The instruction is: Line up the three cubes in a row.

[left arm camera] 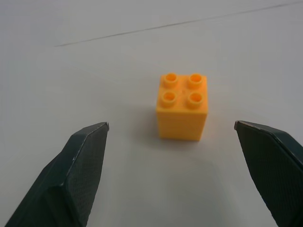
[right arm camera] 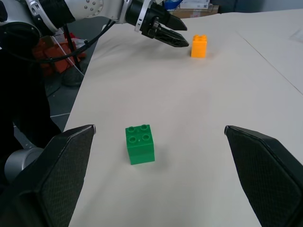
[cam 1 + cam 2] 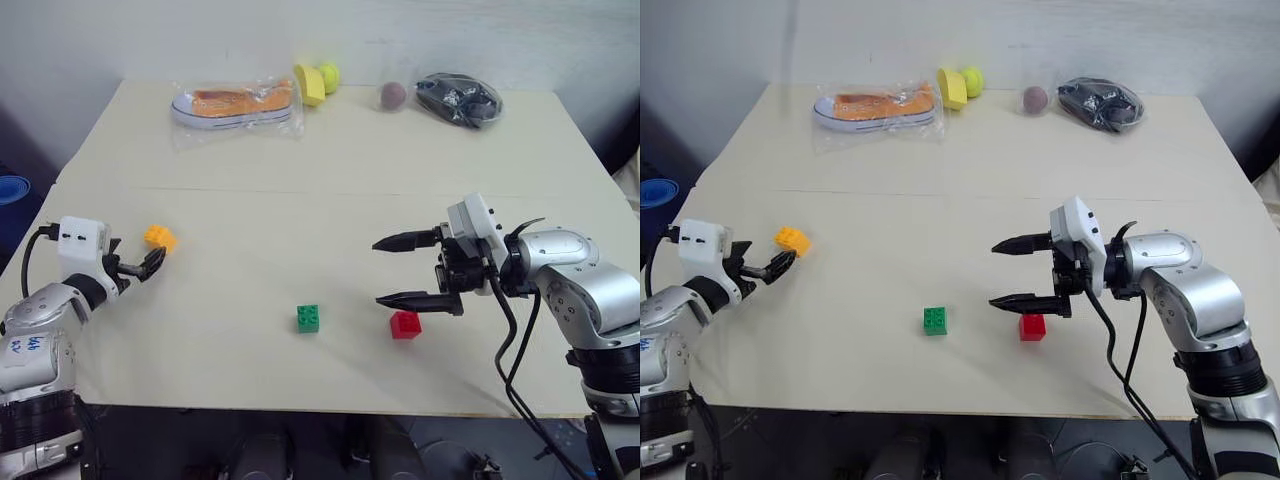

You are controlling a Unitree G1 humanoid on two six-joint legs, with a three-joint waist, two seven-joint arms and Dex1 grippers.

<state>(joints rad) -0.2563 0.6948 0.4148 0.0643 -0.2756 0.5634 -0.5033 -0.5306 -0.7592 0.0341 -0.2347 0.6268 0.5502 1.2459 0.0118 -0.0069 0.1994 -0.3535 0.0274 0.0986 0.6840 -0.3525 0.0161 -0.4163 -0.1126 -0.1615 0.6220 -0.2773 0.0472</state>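
The orange cube (image 3: 158, 237) sits upright, studs up, near the left edge of the table (image 3: 330, 160), about midway between the front and back edges. The left gripper (image 3: 140, 268) lies just beside it on the side nearer the front-left corner, pointing at it, fingers spread wide and holding nothing. In the left wrist view the orange cube (image 1: 182, 105) stands a little ahead of the two fingertips (image 1: 90, 142), roughly centred on the gap between them and clear of both.

The green cube (image 3: 308, 318) stands near the front edge, about at its middle. The red cube (image 3: 405, 324) stands to its right, also near the front edge, with a clear gap between the two. The orange cube is well apart from both, further left and further back, so the three form no row.

The right gripper (image 3: 407, 270) hovers above the table, pointing toward the left edge, fingers wide apart and empty. Its lower finger (image 3: 415, 299) is just above and behind the red cube; whether they touch cannot be told. In the right wrist view the green cube (image 2: 140, 144) lies ahead between the spread fingers, nearer one of them, and the orange cube is far beyond with the left gripper close beside it.

Along the back edge lie a bagged shoe (image 3: 235, 105), a yellow cup (image 3: 309, 84) with a ball (image 3: 329, 76), a dark reddish ball (image 3: 393, 95) and a black bundle (image 3: 459, 98)
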